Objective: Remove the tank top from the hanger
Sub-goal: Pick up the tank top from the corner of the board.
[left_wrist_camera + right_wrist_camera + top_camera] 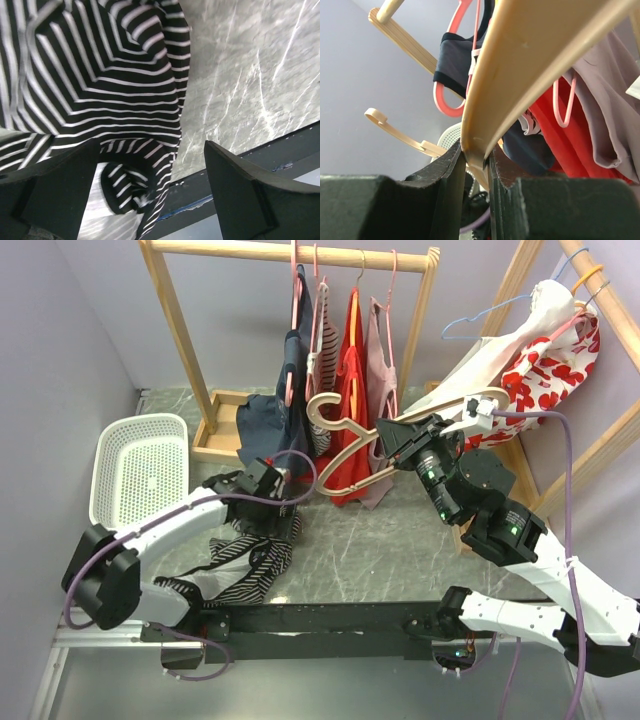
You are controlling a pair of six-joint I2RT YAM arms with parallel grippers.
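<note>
The black-and-white striped tank top (pixel 250 565) lies crumpled on the marble table near the front edge, off the hanger. My left gripper (pixel 262 512) hovers just above it. In the left wrist view its jaws stand wide apart (pixel 150 195), with the striped tank top (pixel 115 75) below and nothing between them. The bare beige hanger (pixel 350 445) hangs in the air at mid-table, and my right gripper (pixel 385 440) is shut on one of its arms. In the right wrist view the hanger (pixel 520 65) is pinched between the black fingers of that gripper (pixel 476 160).
A white mesh basket (pixel 140 465) sits at the left. A wooden rack (pixel 290 250) at the back holds navy, red and pink garments on hangers. A second rack at the right carries a white and red heart-print garment (pixel 545 360). A black rail (pixel 330 618) runs along the near edge.
</note>
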